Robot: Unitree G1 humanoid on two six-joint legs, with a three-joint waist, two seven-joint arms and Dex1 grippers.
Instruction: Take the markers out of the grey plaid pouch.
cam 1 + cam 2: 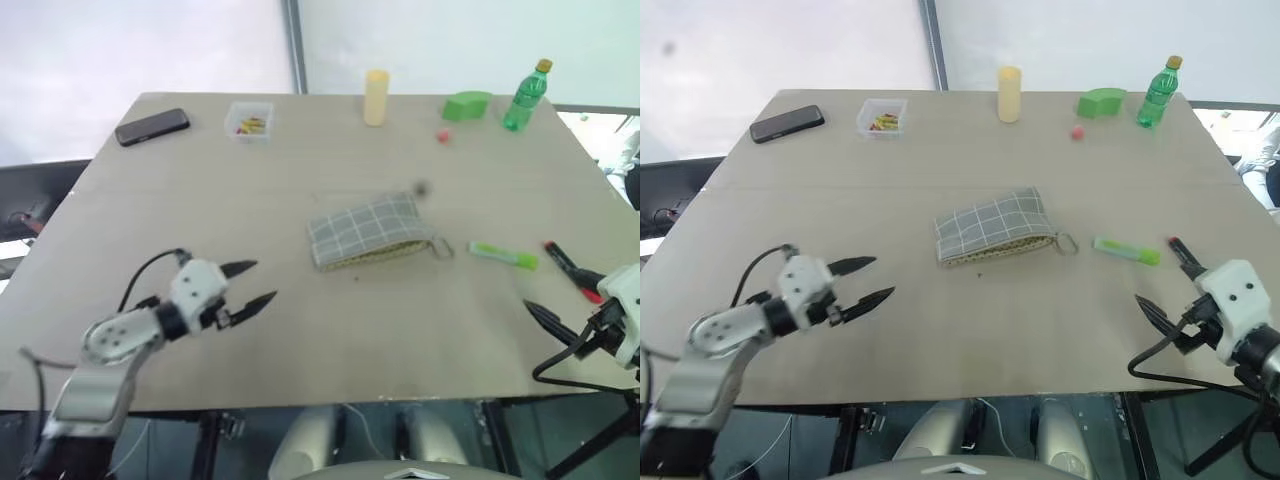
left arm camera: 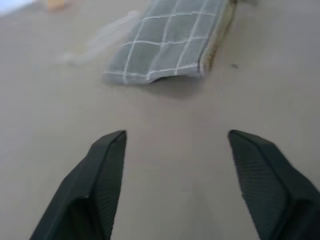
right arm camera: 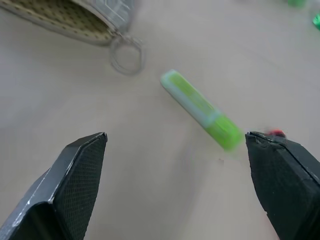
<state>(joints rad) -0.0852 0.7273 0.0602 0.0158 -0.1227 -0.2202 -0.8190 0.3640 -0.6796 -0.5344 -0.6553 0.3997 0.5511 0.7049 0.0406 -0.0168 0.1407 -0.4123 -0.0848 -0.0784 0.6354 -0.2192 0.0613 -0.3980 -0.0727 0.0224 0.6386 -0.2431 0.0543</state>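
Beige table [image 1: 300, 330], white wall [image 1: 140, 45] behind

bare table [image 1: 300, 330] between left pincer [image 1: 250, 284] and grey plaid pouch [image 1: 370, 232], nothing blocking

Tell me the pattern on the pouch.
The pouch is grey-green with a thin white grid; the left wrist view shows it best.

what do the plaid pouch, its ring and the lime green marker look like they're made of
Grey plaid pouch: soft woven fabric, matte; it sags, and a dotted lining shows at the zip edge. Ring: probably thin metal wire, pale grey loop. Lime green marker: likely smooth plastic, with a paler band along its body.
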